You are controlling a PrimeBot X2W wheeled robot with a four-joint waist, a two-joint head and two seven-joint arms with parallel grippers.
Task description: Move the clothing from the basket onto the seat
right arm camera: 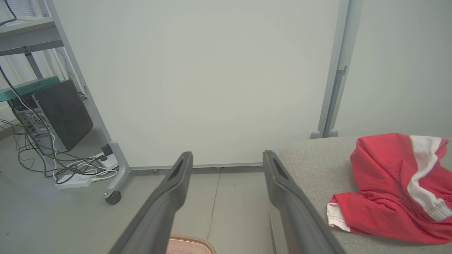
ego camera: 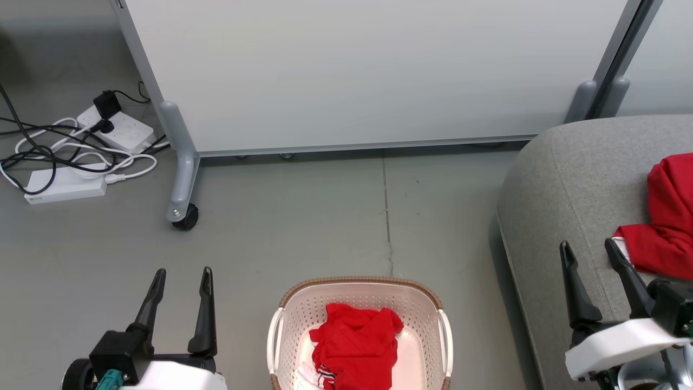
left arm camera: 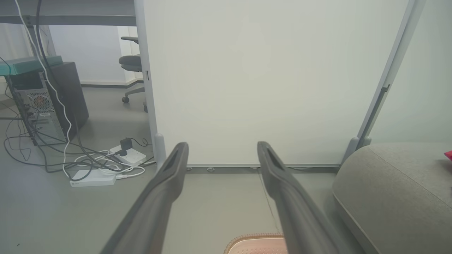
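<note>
The cream perforated basket (ego camera: 436,319) with a brown rim stands on the floor at the bottom centre of the head view, and a crumpled red garment (ego camera: 354,344) lies inside it. Another red garment (right arm camera: 392,187) with a white stripe and white cuff rests on the grey seat (ego camera: 568,179) at the right. My left gripper (ego camera: 182,273) is open and empty, left of the basket above the floor. Over the seat's front edge, beside the red garment (ego camera: 668,216) lying there, my right gripper (ego camera: 590,246) is open with nothing in it.
A white partition panel (ego camera: 368,70) on grey wheeled legs (ego camera: 181,179) stands behind the basket. Power strips and tangled cables (ego camera: 70,151) lie on the floor at the far left. A computer tower (left arm camera: 39,109) and an office chair (left arm camera: 132,65) stand beyond the partition.
</note>
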